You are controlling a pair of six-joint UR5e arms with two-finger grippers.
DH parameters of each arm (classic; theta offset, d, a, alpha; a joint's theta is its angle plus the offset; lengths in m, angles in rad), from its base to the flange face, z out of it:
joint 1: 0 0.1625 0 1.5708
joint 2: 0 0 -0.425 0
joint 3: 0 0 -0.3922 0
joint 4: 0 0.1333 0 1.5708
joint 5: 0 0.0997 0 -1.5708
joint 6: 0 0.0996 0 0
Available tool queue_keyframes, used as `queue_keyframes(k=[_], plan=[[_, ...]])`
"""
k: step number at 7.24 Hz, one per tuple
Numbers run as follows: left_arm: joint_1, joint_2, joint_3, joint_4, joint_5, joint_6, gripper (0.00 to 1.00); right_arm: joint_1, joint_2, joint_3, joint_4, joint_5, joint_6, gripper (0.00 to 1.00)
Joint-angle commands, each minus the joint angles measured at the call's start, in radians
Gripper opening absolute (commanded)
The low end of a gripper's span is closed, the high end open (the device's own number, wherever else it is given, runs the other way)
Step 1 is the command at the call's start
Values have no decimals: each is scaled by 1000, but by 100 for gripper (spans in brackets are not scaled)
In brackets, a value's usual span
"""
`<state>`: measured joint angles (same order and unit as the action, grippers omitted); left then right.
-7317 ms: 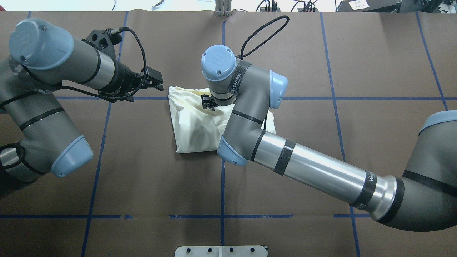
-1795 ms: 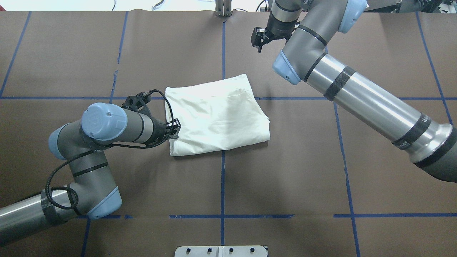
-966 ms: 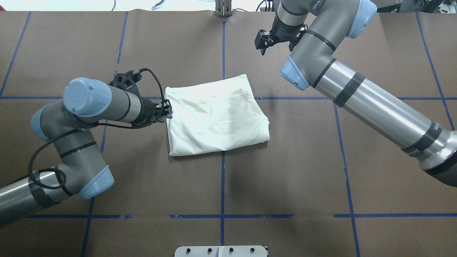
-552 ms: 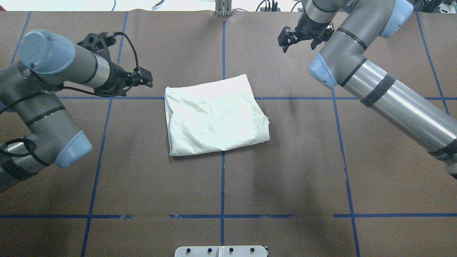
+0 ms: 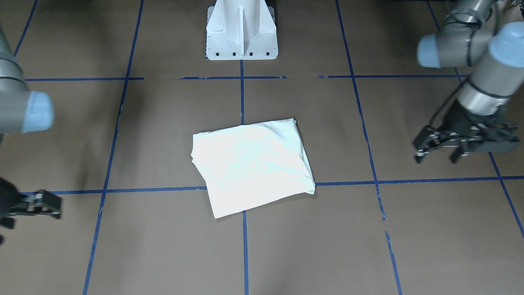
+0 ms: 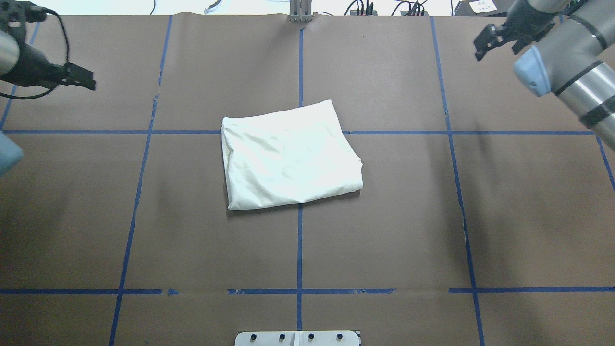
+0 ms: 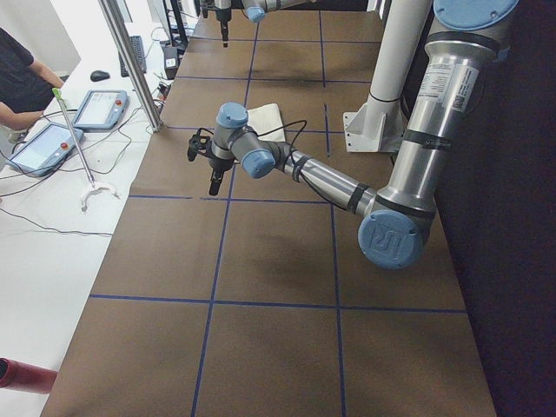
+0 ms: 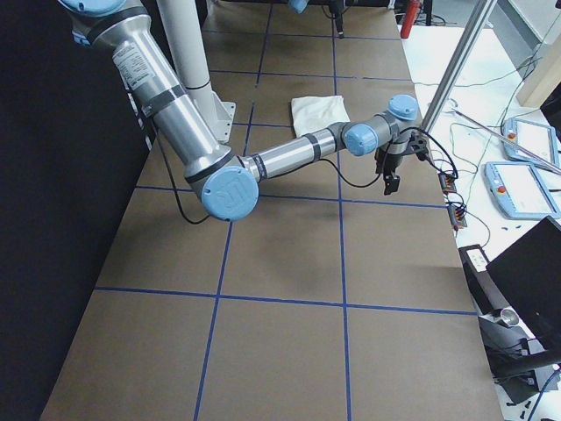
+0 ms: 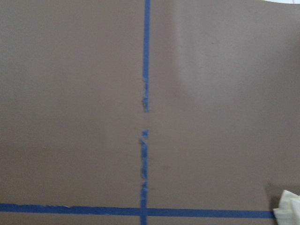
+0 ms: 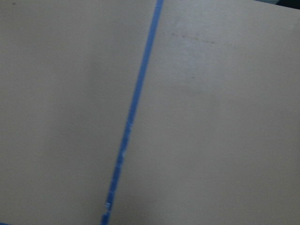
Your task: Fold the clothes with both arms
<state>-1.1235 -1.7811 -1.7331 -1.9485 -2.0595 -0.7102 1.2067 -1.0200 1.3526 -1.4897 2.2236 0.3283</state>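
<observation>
Folded cream cloth T-shirt (image 6: pixel 290 156) lies centred; left tool (image 6: pixel 88 82) at ten o'clock, right tool (image 6: pixel 496 48) at two, both wide and empty. A low pass could snag its layers.

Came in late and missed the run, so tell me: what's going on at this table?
A cream T-shirt lies folded into a compact rectangle, plain side up, near the middle of the brown table. Nothing touches it. The left gripper hangs open off to one side, and the right gripper hangs open toward the far corner on the other side. Neither holds anything. The folding looks finished.
</observation>
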Motion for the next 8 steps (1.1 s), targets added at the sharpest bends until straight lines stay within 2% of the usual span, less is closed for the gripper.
queue_keyframes(k=[1,2,3,4,5,6,7,8], plan=[[-164,142,-11,0,-24,379,100,127,-128,83,-187,19,-309,100],[-252,182,-16,35,-30,596,100,172,-212,179,-277,19,-371,100],[-318,181,-23,180,-83,796,100,192,-336,292,-282,22,-383,100],[-385,198,-17,244,-155,904,100,200,-441,395,-282,27,-379,100],[-407,241,-26,237,-210,900,100,209,-457,411,-268,80,-362,100],[-406,239,34,221,-209,884,100,214,-462,457,-265,83,-371,100],[-406,230,144,183,-205,856,100,223,-465,435,-265,87,-362,100],[-406,229,185,118,-206,865,100,287,-503,418,-267,105,-364,100]])
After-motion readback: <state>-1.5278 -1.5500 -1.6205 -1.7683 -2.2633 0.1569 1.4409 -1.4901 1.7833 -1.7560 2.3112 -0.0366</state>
